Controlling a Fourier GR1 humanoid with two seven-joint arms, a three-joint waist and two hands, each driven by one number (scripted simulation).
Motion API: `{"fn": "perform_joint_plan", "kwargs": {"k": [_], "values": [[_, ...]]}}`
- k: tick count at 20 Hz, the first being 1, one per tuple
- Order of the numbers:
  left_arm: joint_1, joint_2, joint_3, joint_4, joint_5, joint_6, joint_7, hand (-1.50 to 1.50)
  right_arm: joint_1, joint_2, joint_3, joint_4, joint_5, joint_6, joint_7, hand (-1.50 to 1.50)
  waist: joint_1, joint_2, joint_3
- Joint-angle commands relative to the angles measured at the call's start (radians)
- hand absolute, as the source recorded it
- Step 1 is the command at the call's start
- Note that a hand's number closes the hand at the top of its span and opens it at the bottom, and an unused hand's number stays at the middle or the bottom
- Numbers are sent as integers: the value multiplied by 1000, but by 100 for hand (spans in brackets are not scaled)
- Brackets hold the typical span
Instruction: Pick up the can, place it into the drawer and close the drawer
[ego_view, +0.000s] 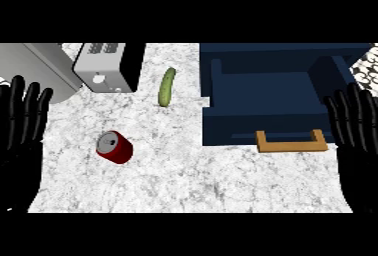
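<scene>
Two black hands up at the sides, both resting with fingers straight and spread, holding nothing: left hand (22, 117) at the left edge, right hand (353, 120) at the right edge, close by the drawer, only the left well apart from everything that mattered. Red can (114, 147) standing upright on the marbled white counter (184, 185), left of centre and fairly near, silver top facing up, touched by neither hand. Dark blue drawer (273, 107) pulled open on the right, inside looked bare, wooden handle (291, 142) on its near edge. Green cucumber (167, 87) farther back, roughly upright in the view, between the drawer and a white toaster (103, 67) at the far left. Grey appliance (37, 70) just left of that toaster, couldn't tell what exactly. Can well apart from the drawer, not inside it yet.
</scene>
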Motion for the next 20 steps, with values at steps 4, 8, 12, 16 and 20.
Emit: {"fn": "perform_joint_plan", "kwargs": {"k": [4,8,12,16,20], "values": [[-55,97,-106,34,293,-345,-48,-150,-35,-5,-8,-3,23,-6,-42,-150,-14,16,-28],[40,260,-160,95,359,-527,95,-150,44,-9,-31,71,31,-31,101,-150,-3,22,-26],[69,420,-12,120,560,-702,92,-150,55,-36,-76,41,21,-36,156,-150,14,12,-25],[12,450,56,277,615,-802,76,-150,129,-29,-62,-6,18,-16,147,-150,9,11,-24],[-92,454,64,337,696,-776,182,-150,187,-61,-116,-90,-64,45,171,-150,3,11,-24]]}}
